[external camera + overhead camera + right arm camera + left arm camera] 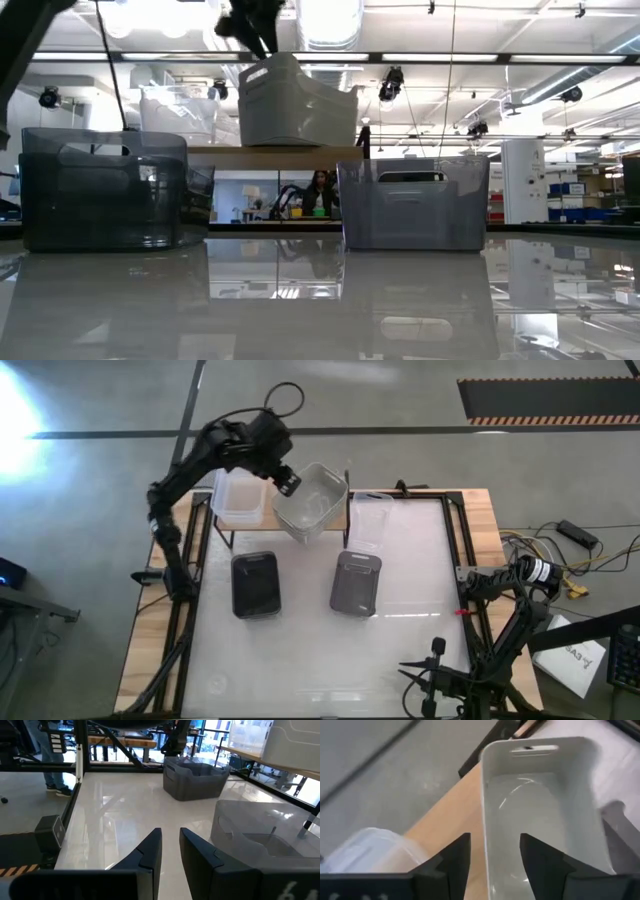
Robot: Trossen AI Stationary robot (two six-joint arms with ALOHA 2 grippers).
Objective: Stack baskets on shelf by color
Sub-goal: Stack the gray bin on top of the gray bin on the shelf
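the light grey basket (312, 501) sits on the right half of the shelf (248, 531), turned a little askew so one corner reaches past the board's front edge. beside it, on the shelf's left half, is a clear whitish basket (238, 497). the left gripper (287, 482) is at the light grey basket's left rim; the left wrist view shows its two dark fingers (454, 862) parted on either side of that rim wall with a gap on each side — open, not pinching.

the low view shows what the high view cannot: the light grey basket (297, 103) rests flat on the wooden board, with the clear one (180, 115) behind and left of it. it also shows a person far back in the room, between the shelf's legs.

on the white table (300, 660) in front of the shelf lie a dark grey basket (256, 584) on the left and a mid grey basket (357, 582) on the right, well apart. another clear basket (368, 523) lies just behind the mid grey one, right of the shelf.

the right gripper (170, 851) waits at the table's right front corner, its fingers a narrow gap apart, holding nothing. a white sheet (572, 660) on the floor by that arm bears print too small to read.
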